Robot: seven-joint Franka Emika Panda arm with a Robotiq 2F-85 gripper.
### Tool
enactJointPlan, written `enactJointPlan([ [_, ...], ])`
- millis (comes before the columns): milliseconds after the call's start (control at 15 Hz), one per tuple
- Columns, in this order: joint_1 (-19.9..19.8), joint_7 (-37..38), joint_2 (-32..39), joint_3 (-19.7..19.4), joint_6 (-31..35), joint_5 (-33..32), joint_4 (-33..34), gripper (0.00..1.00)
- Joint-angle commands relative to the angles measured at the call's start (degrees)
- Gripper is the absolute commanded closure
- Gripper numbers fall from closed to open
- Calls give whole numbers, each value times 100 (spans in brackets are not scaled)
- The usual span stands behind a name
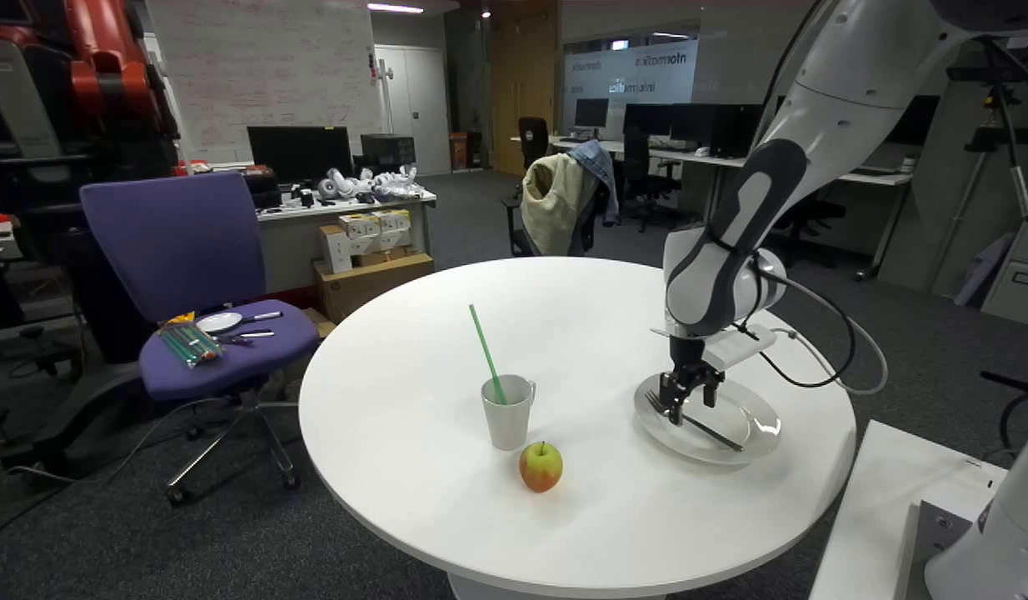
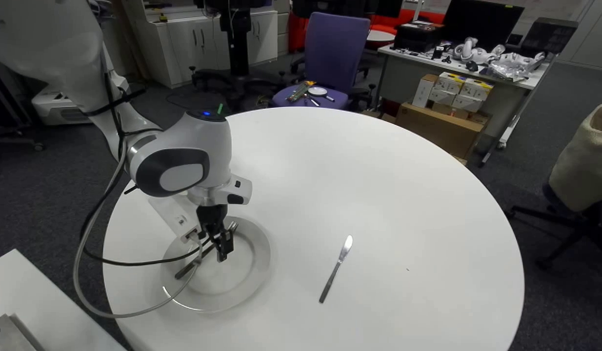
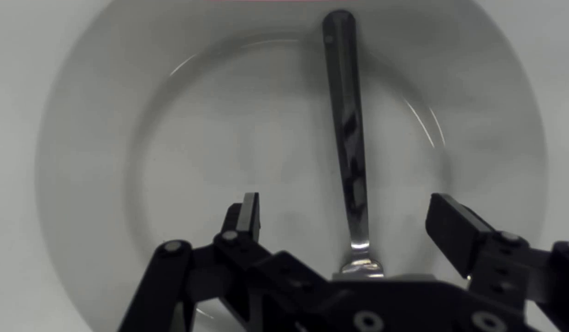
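The black claw (image 3: 347,213) gapes empty over a round white plate (image 3: 86,161). On it, the slim grey metal fork (image 3: 350,138) looks light, stiff, slippery; mid-handle suits a pinch.

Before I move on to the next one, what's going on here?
A robot arm has its gripper open, low over a plate on which a fork lies. In the wrist view the fork shows between the spread jaws, not gripped. Elsewhere on the table, a mug with a green straw leaning in it stands near an apple, and a knife lies apart from the plate.
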Motion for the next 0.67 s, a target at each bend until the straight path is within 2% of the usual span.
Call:
enactJointPlan([
  [0, -37, -39, 200, 50, -93, -1, 241, 28],
  [133, -24, -26, 304, 65, -109, 4, 340, 39],
  [600, 6, 24, 442, 73, -178, -17, 611, 94],
])
